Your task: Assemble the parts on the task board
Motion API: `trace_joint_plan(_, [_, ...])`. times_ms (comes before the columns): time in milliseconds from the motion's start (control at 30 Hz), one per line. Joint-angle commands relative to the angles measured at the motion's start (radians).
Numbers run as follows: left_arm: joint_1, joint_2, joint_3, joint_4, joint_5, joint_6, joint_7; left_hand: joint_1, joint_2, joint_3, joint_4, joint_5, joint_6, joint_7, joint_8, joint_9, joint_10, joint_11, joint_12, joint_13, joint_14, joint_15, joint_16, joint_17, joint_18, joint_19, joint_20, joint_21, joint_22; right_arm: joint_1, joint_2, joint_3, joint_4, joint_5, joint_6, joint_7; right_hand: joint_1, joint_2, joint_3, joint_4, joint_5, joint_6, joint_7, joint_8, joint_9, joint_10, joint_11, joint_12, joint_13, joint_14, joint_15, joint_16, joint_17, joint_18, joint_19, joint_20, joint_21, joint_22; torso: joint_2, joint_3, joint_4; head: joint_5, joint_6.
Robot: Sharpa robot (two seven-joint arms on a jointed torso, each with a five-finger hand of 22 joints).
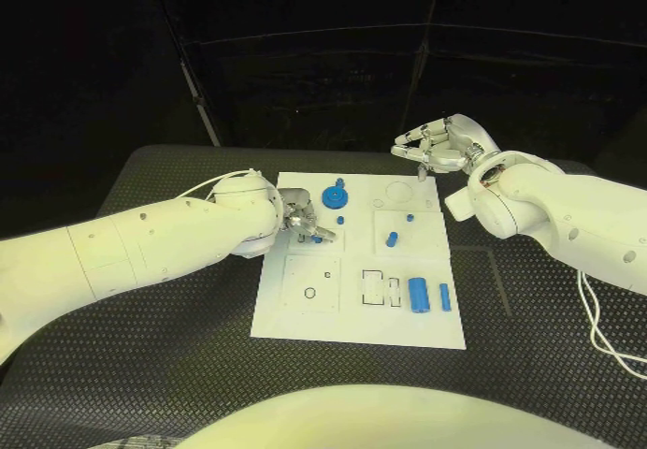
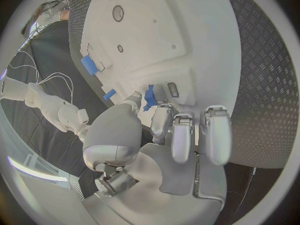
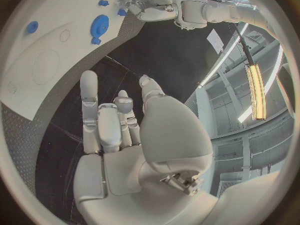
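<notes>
The white task board (image 1: 304, 313) lies in the middle of the black counter (image 1: 162, 374) in the head view. The left hand (image 1: 299, 220) sits over the board's left-centre part, its fingers curled down around a small blue part (image 1: 317, 238); in the left wrist view the thumb and a finger (image 2: 161, 120) close on that blue part (image 2: 150, 97), so the hand pinches it above the board. The right hand (image 1: 438, 145) hovers beyond the board's upper right corner, fingers loosely bent and apart, holding nothing.

A blue gear (image 1: 335, 197) stands in the upper middle of the board, and a small blue peg (image 1: 391, 238) sits right of centre. Toward the lower right, a blue cylinder (image 1: 420, 295) and a thin blue bar (image 1: 444, 297) lie side by side, close but apart.
</notes>
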Motion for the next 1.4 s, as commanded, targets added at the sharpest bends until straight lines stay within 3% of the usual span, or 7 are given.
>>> trace_joint_plan(33, [-0.002,-0.002,-0.001,0.003,-0.006,0.021,-0.014,-0.002,0.009,-0.006,0.002,0.006,0.001,0.000,-0.001,0.001,-0.005,0.000,-0.004,0.000,0.107,-0.006,0.003,0.263,-0.017,0.024,-0.004,-0.003,0.124,0.002,0.002,0.001,0.000,-0.001,0.005,0.007,-0.009,0.001,-0.001,0.006,-0.004,-0.008,0.000,0.005,0.002,-0.006,-0.001,0.007,-0.002,-0.003,0.002,-0.003,0.001,0.009,0.001,0.003,-0.004,-0.002,-0.001,-0.0002,0.0004,0.001,0.001])
trace_joint_plan(933, [-0.001,0.004,0.002,0.013,-0.006,0.006,-0.013,0.008,0.019,-0.014,0.007,0.006,0.001,-0.001,0.000,0.001,-0.004,0.000,-0.002,0.002,0.107,-0.006,0.003,0.263,-0.017,0.025,-0.004,-0.003,0.126,0.002,0.009,0.001,-0.009,-0.001,0.010,0.007,-0.018,0.000,-0.008,0.014,-0.001,-0.009,0.000,0.007,0.002,-0.005,-0.001,0.010,-0.002,-0.003,0.002,-0.003,0.002,0.009,0.002,0.003,-0.006,-0.003,0.000,0.0003,-0.0004,0.002,-0.003])
trace_joint_plan(1400, [-0.002,0.004,0.023,0.010,-0.006,0.010,-0.013,0.013,0.025,-0.019,0.011,0.006,0.001,-0.001,0.000,0.002,-0.004,0.000,-0.003,0.001,0.107,-0.006,0.003,0.263,-0.017,0.025,-0.004,-0.003,0.126,0.002,0.010,0.001,-0.012,-0.001,0.012,0.006,-0.019,0.000,-0.009,0.015,-0.001,-0.009,0.000,0.008,0.002,-0.005,-0.001,0.010,-0.002,-0.003,0.002,-0.002,0.002,0.009,0.002,0.003,-0.005,-0.002,0.000,0.0008,-0.0012,0.003,-0.002])
